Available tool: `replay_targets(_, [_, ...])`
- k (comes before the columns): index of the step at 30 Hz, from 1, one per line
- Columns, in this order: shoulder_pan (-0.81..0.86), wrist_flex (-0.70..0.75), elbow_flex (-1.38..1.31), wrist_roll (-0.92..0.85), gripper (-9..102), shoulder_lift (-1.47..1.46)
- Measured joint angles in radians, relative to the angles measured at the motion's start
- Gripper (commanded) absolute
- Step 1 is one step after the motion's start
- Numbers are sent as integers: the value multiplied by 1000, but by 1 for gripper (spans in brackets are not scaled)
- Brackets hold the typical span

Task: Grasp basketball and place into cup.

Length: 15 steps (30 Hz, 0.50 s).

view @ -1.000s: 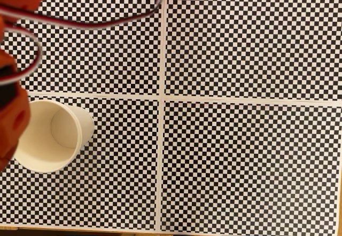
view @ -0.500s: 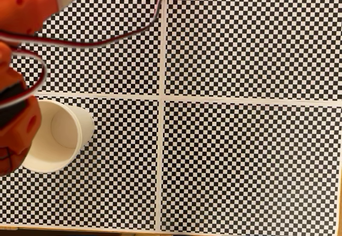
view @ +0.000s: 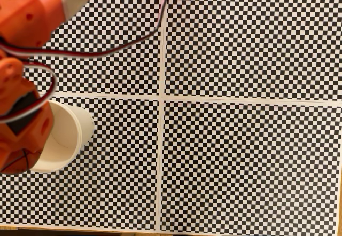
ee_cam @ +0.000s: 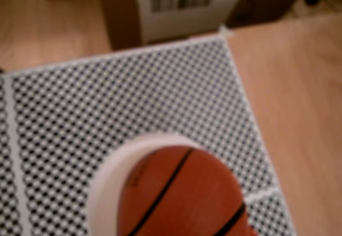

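Observation:
The basketball point(ee_cam: 181, 193), orange with thin black seams, fills the bottom of the wrist view, close to the camera and right above the rim of the white paper cup point(ee_cam: 105, 174). From the fixed view, the cup point(view: 69, 132) stands on the checkered mat at the left. My orange gripper point(view: 21, 140) hangs over its left half, shut on the basketball point(view: 13, 158), whose seam lines show at the lower left. The fingers themselves are blurred and mostly hidden.
The black-and-white checkered mat point(view: 240, 156) covers the table, split by white lines. Cables point(view: 107, 46) loop from the arm across the upper left. Beyond the mat, the wrist view shows a wooden surface point(ee_cam: 299, 102) and a cardboard box point(ee_cam: 181, 6).
The arm has moved further into the fixed view from the left, carrying the basketball over the cup and covering more of its left side. The cup has not moved.

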Motion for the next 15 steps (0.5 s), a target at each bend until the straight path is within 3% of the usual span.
replay_targets(15, [0,63,-3,-9,7,-38])
